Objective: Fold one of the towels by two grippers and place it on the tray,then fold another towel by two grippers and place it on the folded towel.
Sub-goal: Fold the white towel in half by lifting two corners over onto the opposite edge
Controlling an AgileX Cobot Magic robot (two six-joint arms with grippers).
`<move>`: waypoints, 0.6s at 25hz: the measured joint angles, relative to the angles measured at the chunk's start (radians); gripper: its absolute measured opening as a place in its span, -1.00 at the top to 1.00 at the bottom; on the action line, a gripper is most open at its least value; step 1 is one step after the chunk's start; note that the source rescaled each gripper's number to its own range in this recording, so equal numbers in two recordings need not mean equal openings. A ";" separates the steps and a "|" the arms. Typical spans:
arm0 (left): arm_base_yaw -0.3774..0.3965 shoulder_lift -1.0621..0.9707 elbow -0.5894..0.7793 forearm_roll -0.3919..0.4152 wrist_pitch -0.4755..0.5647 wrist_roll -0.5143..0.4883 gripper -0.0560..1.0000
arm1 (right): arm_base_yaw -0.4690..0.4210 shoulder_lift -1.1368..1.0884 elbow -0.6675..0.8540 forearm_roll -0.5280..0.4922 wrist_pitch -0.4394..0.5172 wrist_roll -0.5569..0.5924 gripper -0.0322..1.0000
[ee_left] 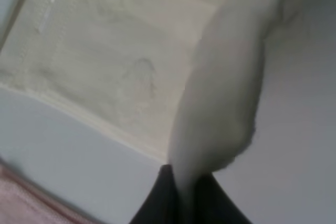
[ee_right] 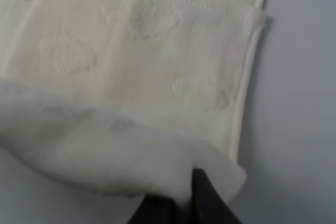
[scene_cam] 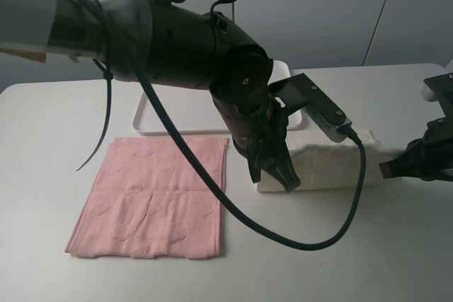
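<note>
Left gripper (scene_cam: 272, 175): clamped on one end of the lifted edge of the cream, off-white terry cloth towel (scene_cam: 327, 164).
Right gripper (scene_cam: 391, 169): clamped on the other end of that edge.
Cream towel: slung between the grippers (the rest is left on the white table (scene_cam: 396, 245) beneath them).
Flat white rectangular plastic tray (scene_cam: 166, 114): beyond the left gripper, unloaded.
Risk: a thin pinch could be lost if the grippers are drawn apart; a skewed fold would be left by uneven travel.
</note>
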 joint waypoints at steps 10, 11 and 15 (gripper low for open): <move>0.071 0.000 0.000 0.000 -0.072 -0.021 0.89 | 0.000 0.046 0.000 0.000 -0.173 0.016 0.94; 0.081 0.000 0.000 0.000 -0.076 -0.021 0.89 | 0.000 0.064 0.000 0.000 -0.180 0.016 0.94; 0.101 0.000 0.000 0.000 -0.087 -0.021 0.89 | 0.002 0.140 0.000 0.000 -0.242 0.016 0.94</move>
